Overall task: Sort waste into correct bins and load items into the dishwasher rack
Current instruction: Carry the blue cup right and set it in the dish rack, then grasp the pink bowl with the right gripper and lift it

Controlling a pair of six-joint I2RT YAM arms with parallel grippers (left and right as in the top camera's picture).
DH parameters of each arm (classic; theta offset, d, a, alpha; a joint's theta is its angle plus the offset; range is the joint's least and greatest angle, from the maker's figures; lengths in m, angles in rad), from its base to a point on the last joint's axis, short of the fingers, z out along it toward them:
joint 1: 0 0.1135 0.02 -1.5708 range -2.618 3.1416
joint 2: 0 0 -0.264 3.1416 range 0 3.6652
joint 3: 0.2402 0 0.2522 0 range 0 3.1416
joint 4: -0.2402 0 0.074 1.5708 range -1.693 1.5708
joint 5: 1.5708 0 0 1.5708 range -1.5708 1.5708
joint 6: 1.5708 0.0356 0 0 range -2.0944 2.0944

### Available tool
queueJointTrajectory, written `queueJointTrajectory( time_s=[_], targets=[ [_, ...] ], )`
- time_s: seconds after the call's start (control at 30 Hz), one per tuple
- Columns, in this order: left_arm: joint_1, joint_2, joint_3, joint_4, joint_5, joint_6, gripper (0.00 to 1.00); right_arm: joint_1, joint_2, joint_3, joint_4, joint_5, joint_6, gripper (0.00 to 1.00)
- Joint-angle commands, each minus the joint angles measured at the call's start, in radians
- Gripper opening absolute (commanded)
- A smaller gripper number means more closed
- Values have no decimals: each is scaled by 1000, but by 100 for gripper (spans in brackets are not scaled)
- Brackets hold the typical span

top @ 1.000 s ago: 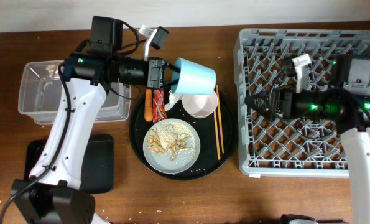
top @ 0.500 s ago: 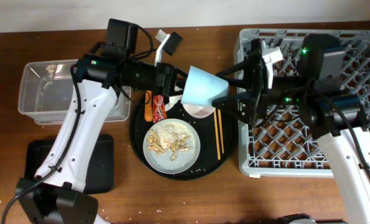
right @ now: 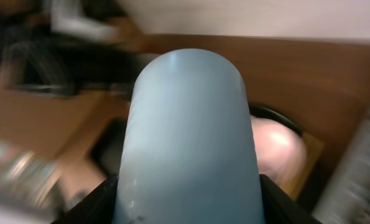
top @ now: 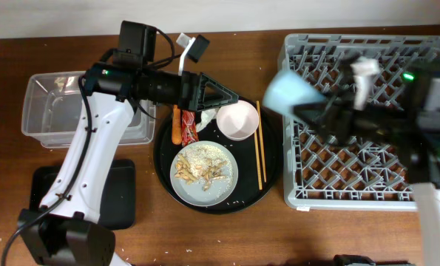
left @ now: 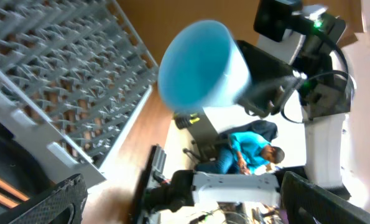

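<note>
Light-blue cup (right: 188, 124) in the grip of the right gripper (right: 188, 202), whose fingers (right: 94, 202) are closed against its sides, rim pointing away from the wrist. From overhead the cup appears blurred above the left edge of the dishwasher rack (top: 338, 201), near the rack's far left corner. The left wrist view looks straight into its open mouth, with the rack's grey lattice to one side.

Left of the rack, the left gripper (top: 223, 96) is spread wide and holds nothing. It sits above the far rim of the round black tray (top: 271, 177), which lies just beside the rack's left wall.

On that tray, the pair of chopsticks (top: 260, 148) lies closest to the rack and parallel to its left wall. The white bowl (top: 238, 120) sits one step further left, at the tray's far side. The pale plate (top: 205, 171), carrying beige food scraps (top: 190, 171) and rice grains, is nearer the front edge.

Further from the rack, the crumpled tissue (top: 207, 116), the red wrapper (top: 188, 127) and the orange carrot (top: 177, 125) lie close together at the tray's left side.

Well apart from the rack, at the far left of the table, stand the clear tub (top: 49, 111) and, in front of it, the shallow black tray (top: 123, 193), partly hidden by the left arm.
</note>
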Motion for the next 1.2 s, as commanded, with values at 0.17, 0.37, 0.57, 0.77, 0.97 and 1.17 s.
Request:
queueJointTrajectory(
  time_s=[0.17,0.37,0.57,0.77,0.97,1.17],
  targets=[
    [35,-10,2,-5,-85,2,99,-415,128,10,-235,784,294,49],
    [35,-10,2,-26,-85,2,99,-415,390,10,-299,888,323,49],
    [35,-10,2,-26,-85,2,99,-415,450,10,-309,922,323,86],
    [27,-16,2,-35,-201,74,98,-390,364,175,-366,562,151,94],
    [-131,-23,2,-147,-1081,-26,92,-54,181,224,-349,423,59,83],
    [-47,-202,80,-309,-1261,-85,89,428,410,205,-220,756,298,68]
  ],
)
